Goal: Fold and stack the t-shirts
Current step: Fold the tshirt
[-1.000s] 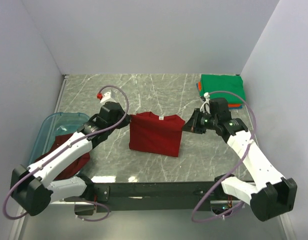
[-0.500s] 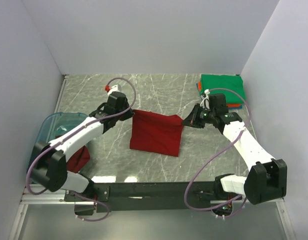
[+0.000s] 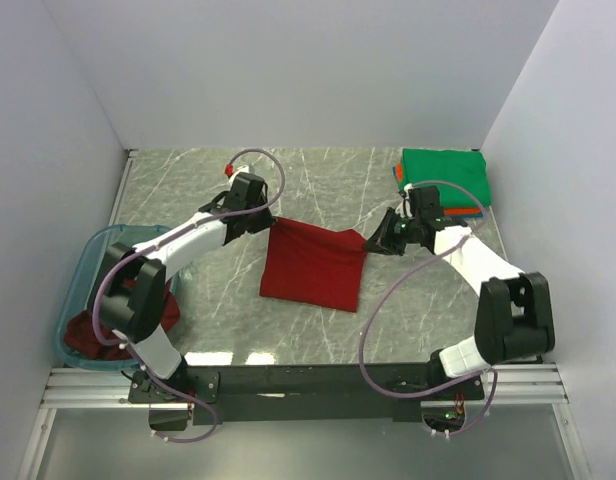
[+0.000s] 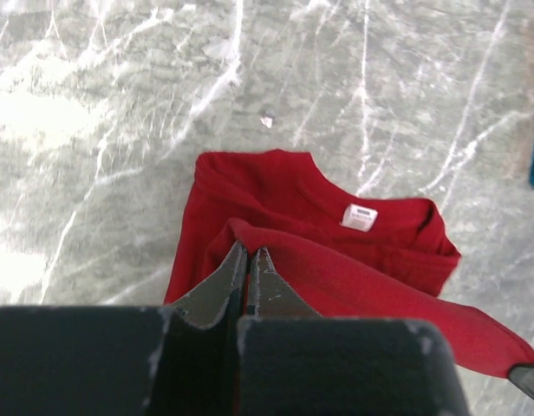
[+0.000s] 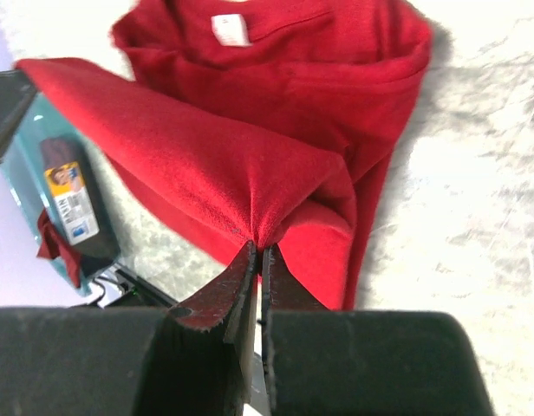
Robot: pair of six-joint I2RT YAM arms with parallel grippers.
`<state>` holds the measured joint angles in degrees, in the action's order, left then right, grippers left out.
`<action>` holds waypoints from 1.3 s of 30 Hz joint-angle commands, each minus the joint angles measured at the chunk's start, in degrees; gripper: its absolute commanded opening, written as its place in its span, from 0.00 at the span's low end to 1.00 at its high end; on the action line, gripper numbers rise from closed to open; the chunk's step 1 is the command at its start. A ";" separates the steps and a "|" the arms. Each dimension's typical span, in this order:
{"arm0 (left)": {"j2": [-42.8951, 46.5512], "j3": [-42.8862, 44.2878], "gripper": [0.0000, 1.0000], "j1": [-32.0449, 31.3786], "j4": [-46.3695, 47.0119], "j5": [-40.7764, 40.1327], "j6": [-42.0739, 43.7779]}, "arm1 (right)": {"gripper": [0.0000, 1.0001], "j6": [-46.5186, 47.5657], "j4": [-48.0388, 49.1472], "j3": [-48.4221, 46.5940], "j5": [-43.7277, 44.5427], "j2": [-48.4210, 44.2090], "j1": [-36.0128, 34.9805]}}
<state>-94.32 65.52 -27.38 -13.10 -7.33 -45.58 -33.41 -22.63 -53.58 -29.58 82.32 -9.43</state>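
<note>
— Overhead?
— The red t-shirt (image 3: 313, 270) lies mid-scene, its raised edge strung crosswise between left gripper (image 3: 271, 222) and right gripper (image 3: 373, 240). The folded stack (image 3: 443, 170) sits far-right (nearer the right one).
— Left wrist?
— Fingers (image 4: 219, 286) pressed together on one corner; the collar lies just ahead.
— Right wrist?
— Fingers (image 5: 219, 303) clamp the other corner.

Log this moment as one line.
left hand: shut on red t-shirt | right hand: shut on red t-shirt | folded stack: far right corner
</note>
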 commanded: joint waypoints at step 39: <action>48.93 -23.49 0.99 3.03 -10.88 -6.02 -5.91 | 0.89 2.39 1.18 11.64 17.98 -16.23 -2.78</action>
<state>-50.04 45.58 -24.36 -18.59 -10.17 -47.16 -31.00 -22.09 -44.88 -14.15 68.51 -10.92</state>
